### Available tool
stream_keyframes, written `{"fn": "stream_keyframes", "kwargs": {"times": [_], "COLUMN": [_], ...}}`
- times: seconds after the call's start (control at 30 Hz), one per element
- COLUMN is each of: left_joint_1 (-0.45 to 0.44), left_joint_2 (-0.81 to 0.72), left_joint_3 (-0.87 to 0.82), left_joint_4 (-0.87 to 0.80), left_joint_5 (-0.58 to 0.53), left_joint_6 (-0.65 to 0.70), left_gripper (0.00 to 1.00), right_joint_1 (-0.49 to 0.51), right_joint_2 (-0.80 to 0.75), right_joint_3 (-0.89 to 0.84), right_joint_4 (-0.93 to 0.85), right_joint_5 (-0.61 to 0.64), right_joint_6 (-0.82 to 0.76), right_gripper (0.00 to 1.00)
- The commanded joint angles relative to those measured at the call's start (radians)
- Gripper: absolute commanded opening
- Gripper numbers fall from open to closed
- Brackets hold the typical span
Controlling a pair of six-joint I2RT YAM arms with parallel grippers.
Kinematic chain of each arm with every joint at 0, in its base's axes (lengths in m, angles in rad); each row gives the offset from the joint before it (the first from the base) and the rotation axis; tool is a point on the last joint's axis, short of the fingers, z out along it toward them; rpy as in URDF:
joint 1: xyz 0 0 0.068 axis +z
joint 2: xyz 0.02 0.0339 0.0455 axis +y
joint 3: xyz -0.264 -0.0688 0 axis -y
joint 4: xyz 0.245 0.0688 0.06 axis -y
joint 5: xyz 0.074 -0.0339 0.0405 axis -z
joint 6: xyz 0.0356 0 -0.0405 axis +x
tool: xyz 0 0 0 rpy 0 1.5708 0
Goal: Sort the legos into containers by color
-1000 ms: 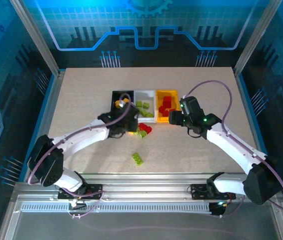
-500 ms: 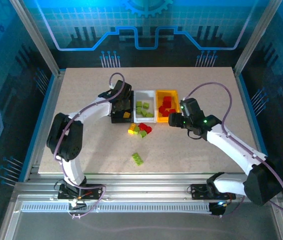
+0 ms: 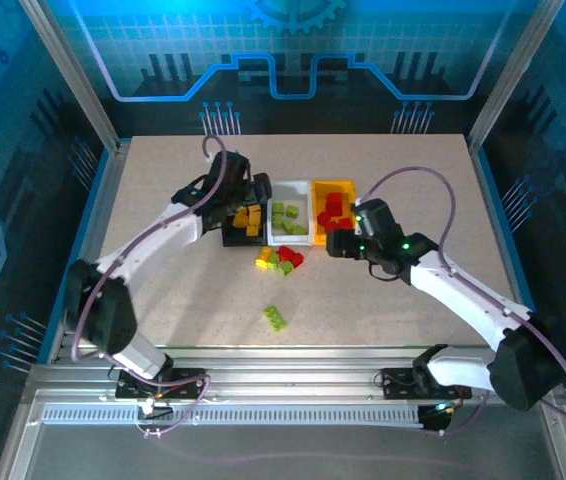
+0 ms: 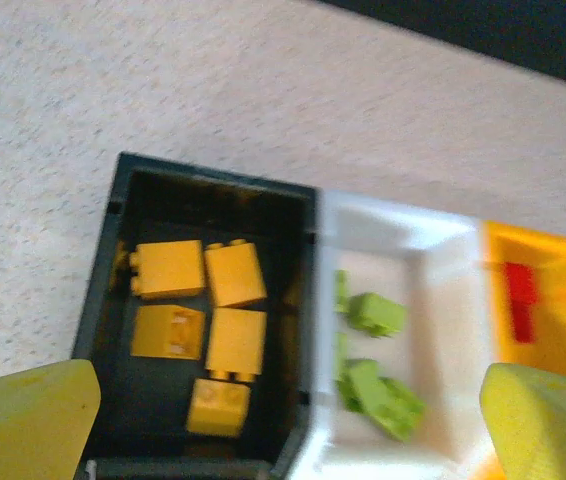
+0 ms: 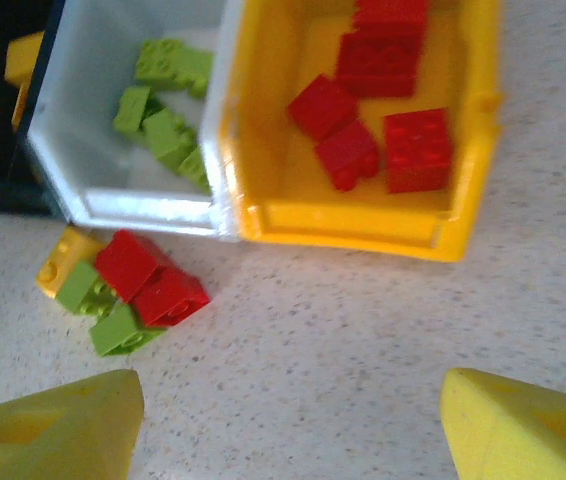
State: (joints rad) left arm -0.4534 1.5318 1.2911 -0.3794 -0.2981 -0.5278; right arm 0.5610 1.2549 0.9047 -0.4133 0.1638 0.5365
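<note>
The left end effector hung wide open and empty over the black bin, where yellow bricks lay inside. The right end effector, jaws also well apart with nothing between them, hovered by the mixed pile just beside the white bin, mid-table. I'd worry its fingers would catch two touching colours, or shove the bin.

The speckled beige table carries three bins in a touching row. The black bin and white bin lie under the left arm's jaws, and the yellow-orange bin lies just ahead of the right arm's jaws. A small heap of red, green and yellow bricks lies ahead of those jaws, just before the white bin. One green brick lies much nearer the robot than both.
</note>
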Motion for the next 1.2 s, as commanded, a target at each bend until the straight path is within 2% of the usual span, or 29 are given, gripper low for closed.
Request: {"fn": "stream_keyframes", "kwargs": {"times": [0.0, 0.23, 0.43, 0.63, 1.0, 1.17], "left_joint_1": [-0.048, -0.079, -0.074, -0.064, -0.049, -0.045], "left_joint_2": [-0.11, -0.371, -0.599, -0.648, -0.664, -0.653], "left_joint_3": [-0.095, -0.341, -0.489, -0.514, -0.517, -0.517], "left_joint_4": [0.033, -0.01, -0.061, -0.096, -0.093, -0.091], "left_joint_5": [0.051, -0.01, -0.109, -0.133, -0.168, -0.16], "left_joint_6": [-0.035, -0.091, -0.102, -0.104, -0.114, -0.117], "left_gripper": [0.99, 0.99, 0.99, 0.99, 0.99, 0.99], "right_joint_1": [0.091, 0.324, 0.499, 0.564, 0.614, 0.615], "right_joint_2": [0.072, 0.313, 0.492, 0.599, 0.699, 0.731], "right_joint_3": [0.008, 0.137, 0.263, 0.343, 0.373, 0.376], "right_joint_4": [0.076, 0.01, -0.144, -0.236, -0.262, -0.266], "right_joint_5": [-0.045, -0.114, -0.013, 0.107, 0.142, 0.143], "right_joint_6": [-0.036, -0.087, -0.109, -0.094, -0.101, -0.102], "right_gripper": [0.8, 0.81, 0.81, 0.77, 0.62, 0.46]}}
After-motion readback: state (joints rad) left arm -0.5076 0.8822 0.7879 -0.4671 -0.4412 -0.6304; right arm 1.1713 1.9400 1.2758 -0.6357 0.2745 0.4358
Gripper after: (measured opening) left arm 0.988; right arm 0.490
